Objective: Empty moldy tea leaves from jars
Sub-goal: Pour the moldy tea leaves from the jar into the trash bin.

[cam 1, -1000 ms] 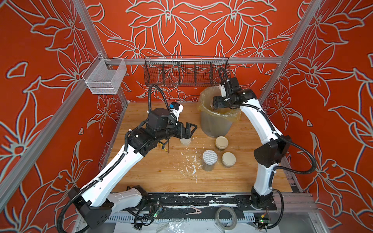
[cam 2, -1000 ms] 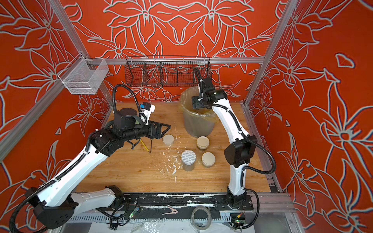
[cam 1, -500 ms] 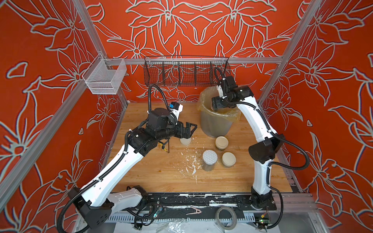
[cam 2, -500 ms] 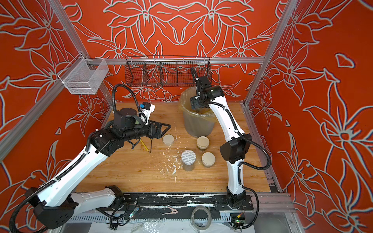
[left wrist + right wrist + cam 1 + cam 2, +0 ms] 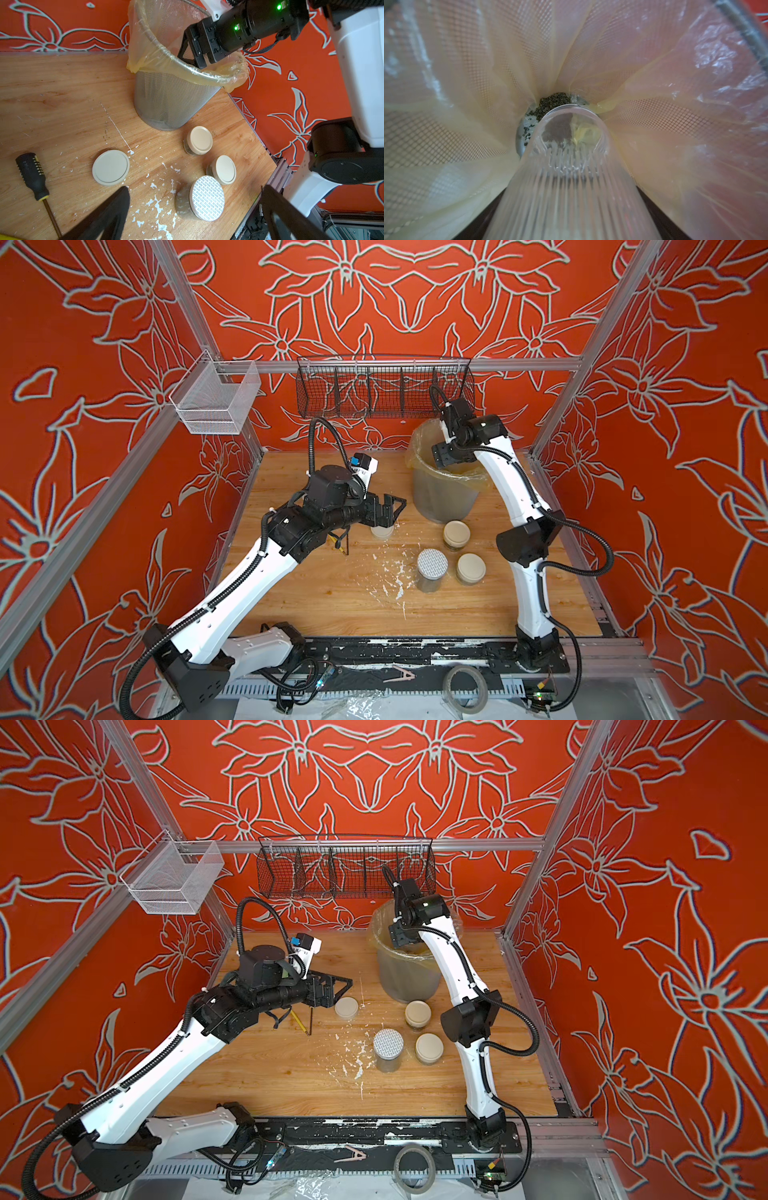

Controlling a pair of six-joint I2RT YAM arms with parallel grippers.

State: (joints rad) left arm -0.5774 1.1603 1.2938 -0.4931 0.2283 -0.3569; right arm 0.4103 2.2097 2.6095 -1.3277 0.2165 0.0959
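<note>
Fingers of the left arm (image 5: 392, 511) hang spread and empty beside a loose lid (image 5: 110, 167) on the counter (image 5: 332, 597). Next to that stand three lidded jars (image 5: 432, 568), dark matter showing through the glass. Farther back, the right fingers (image 5: 444, 456) clasp a ribbed jar (image 5: 571, 187) mouth-down inside the lined bin (image 5: 444, 497); tea leaves (image 5: 552, 102) lie heaped at the bin's bottom. Emptied glass like this is probably light, hard, slick and breakable, so hold it around the ribbed wall, firmly, never by the rim.
</note>
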